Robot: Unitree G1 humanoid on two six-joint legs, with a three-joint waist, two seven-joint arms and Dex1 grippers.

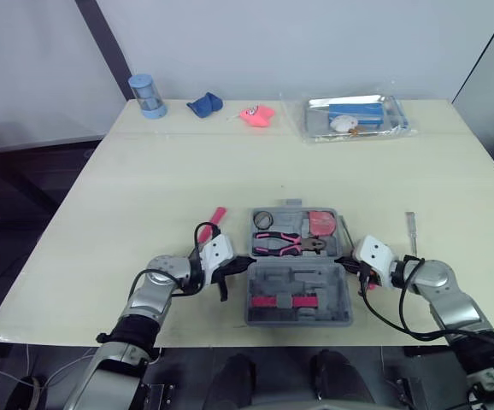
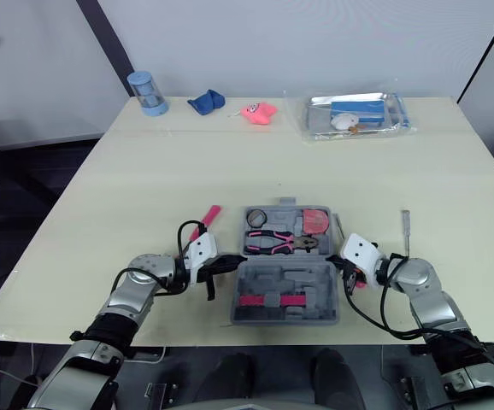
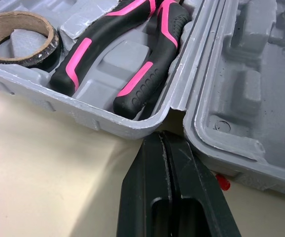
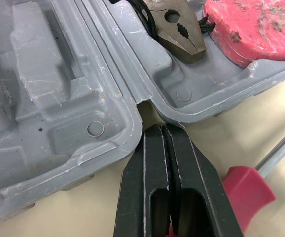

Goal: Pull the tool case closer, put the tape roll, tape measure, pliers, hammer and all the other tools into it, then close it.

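The grey tool case (image 1: 302, 278) lies open near the table's front edge. Its far half holds a tape roll (image 1: 263, 219), black-and-pink pliers (image 1: 288, 244) and a pink tape measure (image 1: 320, 224). A pink-and-black piece (image 1: 288, 301) sits in the near half. My left gripper (image 1: 245, 263) is shut, its tips at the case's left hinge notch (image 3: 174, 116). My right gripper (image 4: 161, 129) is shut at the right hinge notch, empty. A pink-handled screwdriver (image 4: 248, 190) lies on the table beside it.
A pink tool (image 1: 217, 214) lies left of the case and a screwdriver (image 1: 411, 231) to its right. Along the far edge stand a blue-lidded jar (image 1: 148, 95), a blue cloth (image 1: 204, 104), a pink toy (image 1: 256, 114) and a clear bag (image 1: 354, 118).
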